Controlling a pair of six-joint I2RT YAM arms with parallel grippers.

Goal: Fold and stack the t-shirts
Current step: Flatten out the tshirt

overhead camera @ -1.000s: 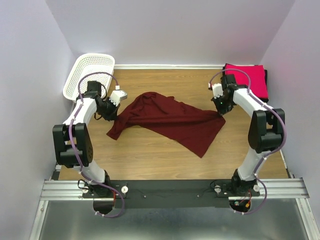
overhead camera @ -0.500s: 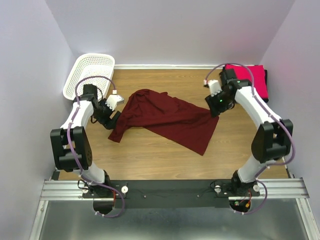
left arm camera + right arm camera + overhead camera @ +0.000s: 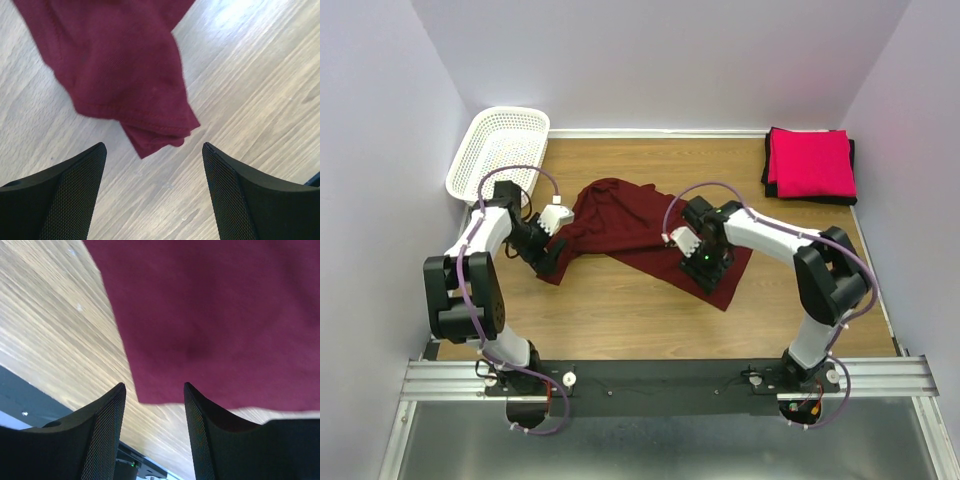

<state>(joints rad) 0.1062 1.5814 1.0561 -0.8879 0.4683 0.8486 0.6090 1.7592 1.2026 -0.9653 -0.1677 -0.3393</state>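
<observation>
**A:** Where do we stand, starting with the surface (image 3: 620, 315)?

**B:** The maroon shirt (image 3: 635, 225) lies spread and rumpled across the middle of it, not yet folded. A second ago we had it pulled out between both arms. Now we have let go, and it has slumped and drawn in a little on the right side.

**A:** And the rest?

**B:** The basket (image 3: 510, 110) sits at the far left corner. The pink shirt (image 3: 808, 163) lies folded at the far right on top of a black shirt (image 3: 769, 170). We see that stack whole now, because the right arm no longer hangs in front of it.

**A:** So the right arm has moved most?

**B:** Yes. It has swung from beside the stack to the shirt's near right part. The right end effector (image 3: 154, 387) hovers there with its fingers apart, over the hem and clamping nothing. The left arm has barely shifted.

**A:** And the left end effector (image 3: 154, 150)?

**B:** Its jaws stand wide apart and empty, and the shirt's left corner lies just ahead of them on the wood.

**A:** What does that mean for the task?

**B:** We judge the spreading is done. Next we need fresh grips for the first fold, and stacking on the pink shirt comes later.
</observation>
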